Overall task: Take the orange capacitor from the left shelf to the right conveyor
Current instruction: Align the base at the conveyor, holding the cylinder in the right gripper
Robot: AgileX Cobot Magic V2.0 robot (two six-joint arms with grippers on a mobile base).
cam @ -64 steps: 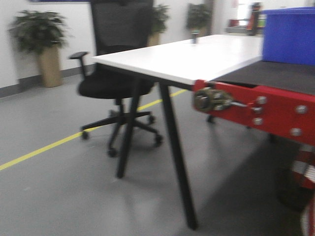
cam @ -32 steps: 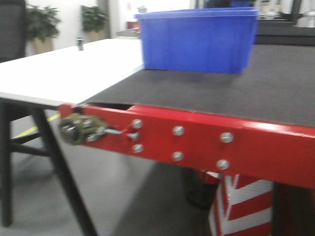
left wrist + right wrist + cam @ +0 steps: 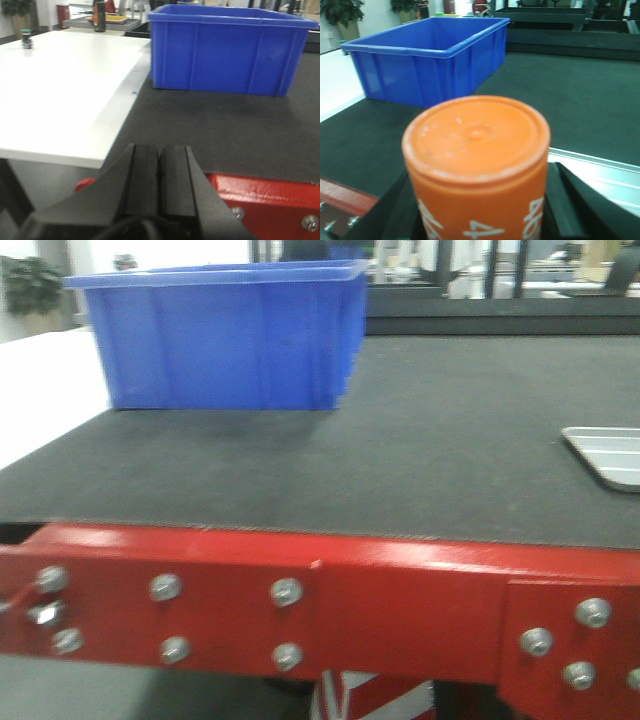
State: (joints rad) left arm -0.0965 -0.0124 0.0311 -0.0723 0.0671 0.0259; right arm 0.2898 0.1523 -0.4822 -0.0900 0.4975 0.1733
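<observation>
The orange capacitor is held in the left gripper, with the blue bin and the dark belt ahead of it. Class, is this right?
One slip: the orange capacitor is held in the right gripper, as the right wrist view shows; the left gripper is shut, empty. The blue bin and dark belt do lie ahead.

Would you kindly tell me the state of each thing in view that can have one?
orange capacitor: upright, gripped, not yet set down.
right hand: shut on the orange capacitor.
left hand: shut, empty.
blue bin: upright, open-topped, standing on the right conveyor.
right conveyor: carries bin and tray; running or stopped, cannot tell.
silver tray: lying flat on the right conveyor.
</observation>
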